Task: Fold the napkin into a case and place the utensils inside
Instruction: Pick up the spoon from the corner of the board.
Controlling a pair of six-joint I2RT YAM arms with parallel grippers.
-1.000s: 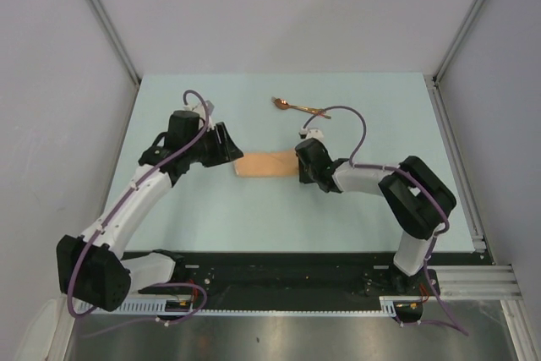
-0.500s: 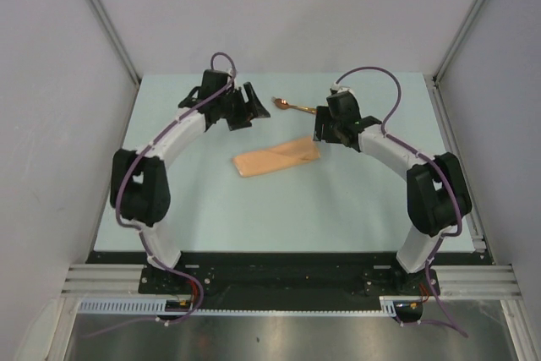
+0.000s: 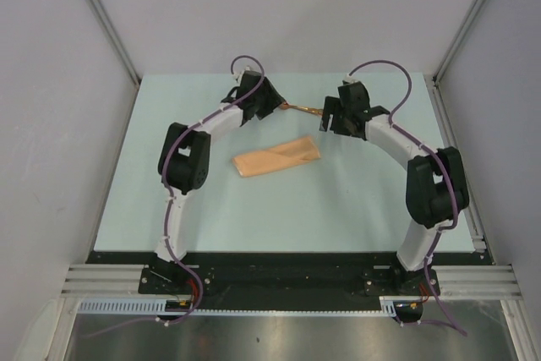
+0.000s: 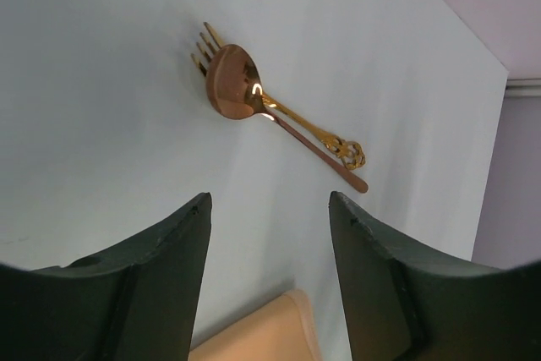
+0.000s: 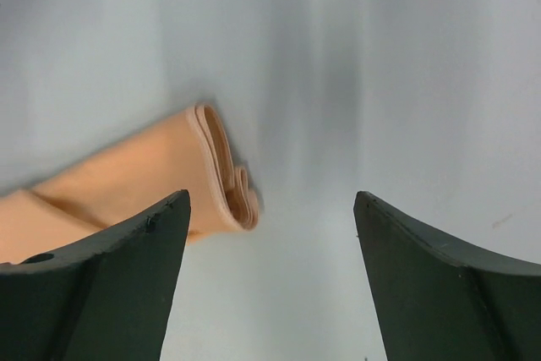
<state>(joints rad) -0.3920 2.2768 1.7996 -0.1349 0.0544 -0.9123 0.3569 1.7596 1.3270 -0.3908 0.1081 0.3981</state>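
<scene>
Peach-orange cloth, the napkin [image 3: 277, 157], is seen folded at the centre of the top view on the pale worktop [image 3: 169, 141]. Just above it, the copper-gold utensils [image 3: 301, 108] are flanked by the left pincer [image 4: 269, 200] and right pincer [image 5: 270, 200], the left partly open, the right spread wide, nothing held.

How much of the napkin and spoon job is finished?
Done: the napkin lies folded into a long strip. In hand: nothing; the left gripper and right gripper hover open near the utensils. To do: the utensils lie on the table, not yet inside.
</scene>
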